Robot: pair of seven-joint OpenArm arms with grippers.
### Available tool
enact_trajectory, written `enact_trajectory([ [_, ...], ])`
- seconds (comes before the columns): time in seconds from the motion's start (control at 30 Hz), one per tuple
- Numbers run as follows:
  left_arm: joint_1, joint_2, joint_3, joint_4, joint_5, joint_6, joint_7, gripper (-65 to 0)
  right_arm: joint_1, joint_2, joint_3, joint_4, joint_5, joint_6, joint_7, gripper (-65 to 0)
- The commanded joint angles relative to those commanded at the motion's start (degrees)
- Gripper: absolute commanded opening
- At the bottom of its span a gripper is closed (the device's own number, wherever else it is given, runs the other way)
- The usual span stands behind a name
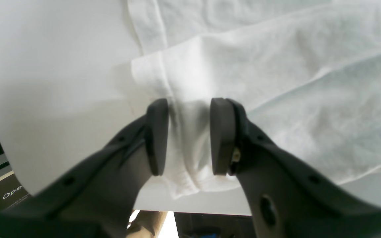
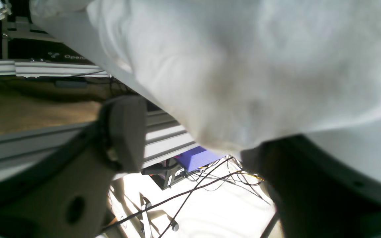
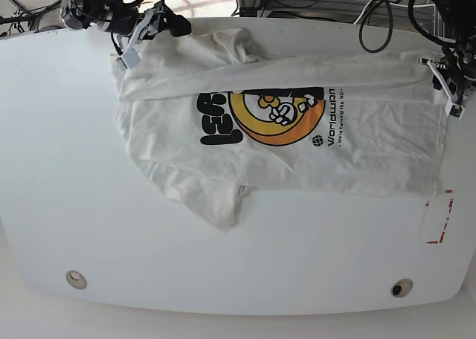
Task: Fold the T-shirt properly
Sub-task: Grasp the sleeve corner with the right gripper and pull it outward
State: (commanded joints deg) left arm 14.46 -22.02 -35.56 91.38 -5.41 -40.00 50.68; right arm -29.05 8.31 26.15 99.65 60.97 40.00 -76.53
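From my station I read the T-shirt (image 3: 297, 142) lying on the white table (image 3: 74, 205) with its long axis running left to right across the base view, in the table's far half. Nearest me, one sleeve (image 3: 216, 198) sticks out toward the near edge. Beyond it the orange-and-black oval graphic (image 3: 271, 116) and black lettering face up, turned sideways. The far long edge is folded over toward me, covering part of the print.

At the far right edge, my left gripper (image 1: 185, 135) has its jaws apart over the cloth, as its wrist view shows. At the far left corner, my right gripper (image 2: 190, 145) has its jaws apart, with cloth draped over one finger; I cannot tell whether it truly grips.

Red tape marks (image 3: 439, 218) sit near the right edge.
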Motion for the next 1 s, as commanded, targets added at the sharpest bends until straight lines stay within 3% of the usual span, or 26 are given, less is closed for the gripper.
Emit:
enact_trajectory([
  [0.1,-0.1,0.0,0.0,0.0,0.0,0.0,0.0,-46.5,0.5,-0.9,0.0,0.4,-0.4,0.00,0.0,-60.4],
  [0.3,-0.1,0.0,0.0,0.0,0.1,0.0,-0.1,-46.5,0.4,-0.9,0.3,6.8,-0.3,0.00,0.0,-65.0],
  [0.47,-0.1,-0.1,0.0,-0.4,0.2,0.0,-0.2,-46.5,0.4,-0.1,0.4,12.7,0.2,0.00,-0.1,-65.0],
  [0.7,-0.1,-1.8,0.9,-0.5,0.2,0.0,-0.2,-46.5,3.7,4.1,1.0,13.1,12.0,0.00,-0.1,-65.0],
  [1.0,0.0,-3.7,2.0,-0.4,0.2,0.0,-0.2,-46.5,11.5,5.5,1.7,9.8,10.4,0.00,-0.1,-65.0],
])
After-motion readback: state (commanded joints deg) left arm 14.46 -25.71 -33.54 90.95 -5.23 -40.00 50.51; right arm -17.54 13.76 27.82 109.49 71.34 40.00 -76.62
